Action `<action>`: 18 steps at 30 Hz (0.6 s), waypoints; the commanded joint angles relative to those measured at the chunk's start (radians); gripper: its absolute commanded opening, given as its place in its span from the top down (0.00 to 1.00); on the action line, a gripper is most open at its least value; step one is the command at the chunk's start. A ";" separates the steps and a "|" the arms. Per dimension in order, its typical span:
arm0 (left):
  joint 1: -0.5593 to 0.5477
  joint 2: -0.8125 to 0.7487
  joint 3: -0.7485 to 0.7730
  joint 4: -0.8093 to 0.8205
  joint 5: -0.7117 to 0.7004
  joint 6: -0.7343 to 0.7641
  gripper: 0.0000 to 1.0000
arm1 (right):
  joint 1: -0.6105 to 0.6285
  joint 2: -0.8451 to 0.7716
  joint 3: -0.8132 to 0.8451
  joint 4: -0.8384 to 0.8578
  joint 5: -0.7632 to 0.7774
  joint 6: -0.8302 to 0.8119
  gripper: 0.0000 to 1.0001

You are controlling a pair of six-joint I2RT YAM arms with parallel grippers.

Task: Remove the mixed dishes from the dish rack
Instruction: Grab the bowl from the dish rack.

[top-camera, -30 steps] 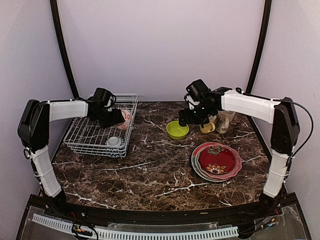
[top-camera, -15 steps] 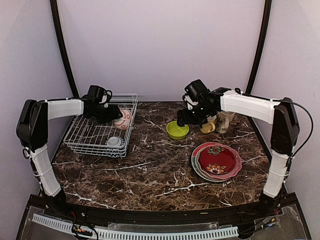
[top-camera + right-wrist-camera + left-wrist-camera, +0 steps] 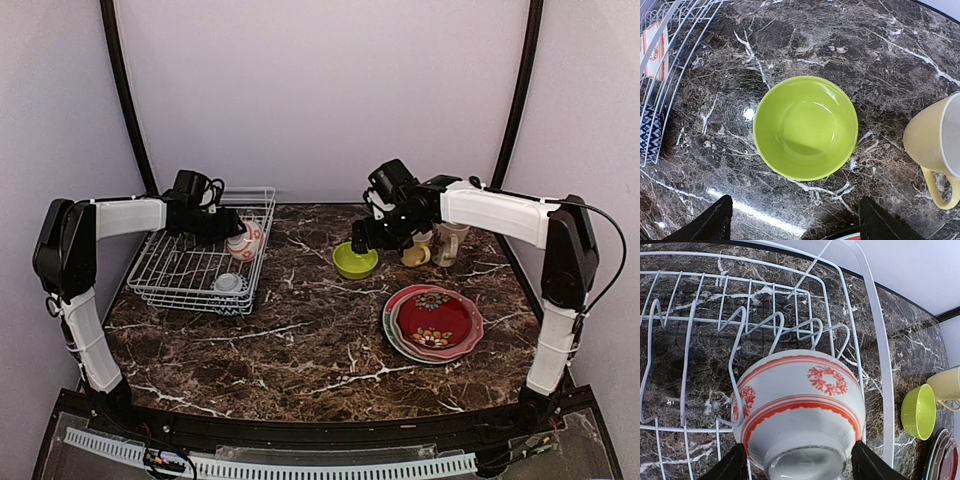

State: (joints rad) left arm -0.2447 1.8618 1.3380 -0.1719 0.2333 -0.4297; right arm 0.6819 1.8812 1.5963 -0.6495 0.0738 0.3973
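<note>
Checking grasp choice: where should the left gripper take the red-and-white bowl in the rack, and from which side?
Take the red-and-white bowl across its narrow lower wall, just above the foot ring, coming from the foot side. It lies tipped in the dish rack, foot facing the left gripper, rim turned away against the wire tines, so the rim looks hard to reach.

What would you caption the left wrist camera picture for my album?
Left gripper straddling a tilted red-and-white bowl in the white wire dish rack, lime-green bowl beyond on the marble table.
</note>
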 commanded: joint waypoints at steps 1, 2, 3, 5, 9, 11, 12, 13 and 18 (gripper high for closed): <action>0.005 0.008 0.006 0.002 0.018 0.004 0.32 | 0.012 0.009 0.010 0.029 -0.012 0.007 0.16; 0.005 0.009 0.007 -0.004 0.017 0.001 0.33 | 0.014 0.009 0.010 0.029 -0.012 0.008 0.16; 0.005 0.009 0.011 -0.009 0.017 -0.002 0.34 | 0.014 0.009 0.009 0.030 -0.012 0.008 0.16; 0.003 0.009 0.018 -0.028 0.018 -0.010 0.32 | 0.016 0.007 0.008 0.030 -0.011 0.009 0.16; -0.007 0.008 0.023 -0.041 0.023 -0.016 0.32 | 0.016 0.003 0.001 0.028 -0.007 0.009 0.16; -0.008 0.008 0.019 -0.029 0.022 -0.014 0.35 | 0.015 0.005 0.001 0.030 -0.007 0.011 0.16; -0.008 0.008 0.018 -0.026 0.021 -0.011 0.37 | 0.016 0.009 0.003 0.032 -0.009 0.011 0.16; -0.008 0.007 0.016 -0.019 0.021 -0.008 0.38 | 0.016 0.012 0.008 0.033 -0.013 0.011 0.16; -0.008 0.009 0.019 -0.020 0.027 -0.004 0.47 | 0.021 0.020 0.026 0.033 -0.021 0.009 0.16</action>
State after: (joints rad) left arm -0.2470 1.8721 1.3415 -0.1757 0.2474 -0.4404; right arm 0.6918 1.8832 1.5967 -0.6476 0.0628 0.3988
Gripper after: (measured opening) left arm 0.559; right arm 0.841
